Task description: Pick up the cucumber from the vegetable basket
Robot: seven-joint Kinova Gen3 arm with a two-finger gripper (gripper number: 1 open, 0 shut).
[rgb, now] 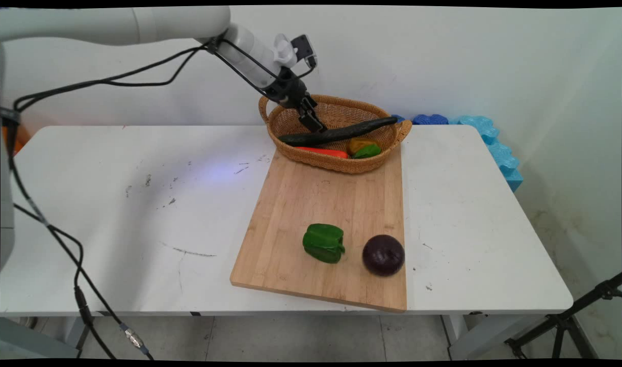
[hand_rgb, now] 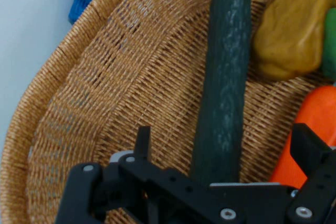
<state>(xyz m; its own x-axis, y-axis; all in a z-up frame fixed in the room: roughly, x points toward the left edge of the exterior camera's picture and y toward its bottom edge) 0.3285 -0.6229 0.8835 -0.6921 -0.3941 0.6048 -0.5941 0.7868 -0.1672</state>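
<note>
Wicker fills most of the hand view: one oval woven basket (rgb: 336, 153) with a tight ribbed weave and two loop handles, standing on the far end of a pale wooden cutting board (rgb: 331, 224). The black hand (rgb: 313, 125) reaches down into it, and its fingers (hand_rgb: 310, 150) stand apart on either side of one long, dark green cucumber (rgb: 341, 133), which runs straight out ahead of the hand across the basket, its far tip resting over the rim. The cucumber's skin is matte and faintly mottled. The fingers do not press on it.

Beside the cucumber, to one side of the hand, lie one smooth orange carrot (rgb: 322, 151), one lumpy yellow-ochre pepper (hand_rgb: 291, 30) and one green piece (rgb: 367, 151) touching it.

Well apart from the hand, at the board's near end, sit one glossy, blocky green bell pepper (rgb: 324, 243) and one round dark purple onion (rgb: 383, 255), just beside each other. The board lies flat on the white bench (rgb: 112, 214), whose top shows scuffs. Blue foam pieces (rgb: 487, 137) lie beyond the basket.
</note>
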